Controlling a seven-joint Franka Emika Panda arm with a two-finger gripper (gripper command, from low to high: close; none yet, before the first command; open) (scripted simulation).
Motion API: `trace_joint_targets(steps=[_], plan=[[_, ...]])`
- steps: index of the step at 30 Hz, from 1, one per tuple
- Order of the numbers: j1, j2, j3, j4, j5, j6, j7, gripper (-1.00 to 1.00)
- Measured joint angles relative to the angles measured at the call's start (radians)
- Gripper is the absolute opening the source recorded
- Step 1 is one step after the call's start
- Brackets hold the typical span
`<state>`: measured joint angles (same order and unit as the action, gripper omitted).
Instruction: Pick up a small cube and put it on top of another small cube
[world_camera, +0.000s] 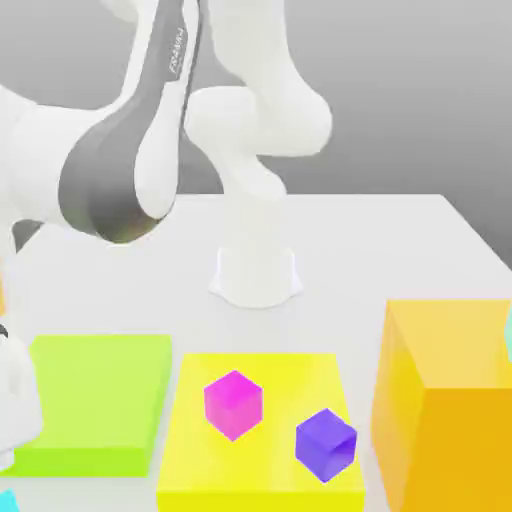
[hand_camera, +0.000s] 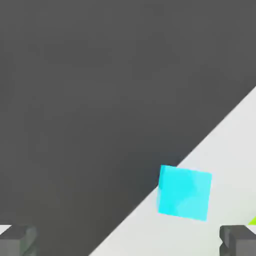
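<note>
A magenta small cube (world_camera: 233, 404) and a purple small cube (world_camera: 326, 444) sit apart on a flat yellow slab (world_camera: 190, 470) near the front of the exterior view. A cyan small cube (hand_camera: 184, 192) rests on the white table close to its edge, in front of my gripper (hand_camera: 128, 242). The two dark fingertips (hand_camera: 18, 239) stand wide apart with nothing between them, so the gripper is open. My white hand (world_camera: 14, 400) hangs at the exterior view's left edge, above a sliver of cyan (world_camera: 6, 501).
A flat lime-green slab (world_camera: 95, 400) lies at the exterior view's left of the yellow slab. A tall orange block (world_camera: 445, 410) stands at the right. The arm's white base (world_camera: 256, 272) is at the table's middle back. The table edge runs just beside the cyan cube.
</note>
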<state>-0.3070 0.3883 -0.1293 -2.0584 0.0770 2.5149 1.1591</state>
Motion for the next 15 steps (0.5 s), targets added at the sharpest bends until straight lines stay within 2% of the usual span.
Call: trace_joint_targets(steps=[6, 7, 15], plan=[[-0.046, 0.219, 0.011, 0.049, 0.056, 0.096, 0.002, 0.00], [-0.050, 0.247, 0.015, 0.055, 0.062, 0.117, -0.002, -1.00], [-0.047, 0.227, 0.011, 0.051, 0.061, 0.102, -0.001, -1.00]])
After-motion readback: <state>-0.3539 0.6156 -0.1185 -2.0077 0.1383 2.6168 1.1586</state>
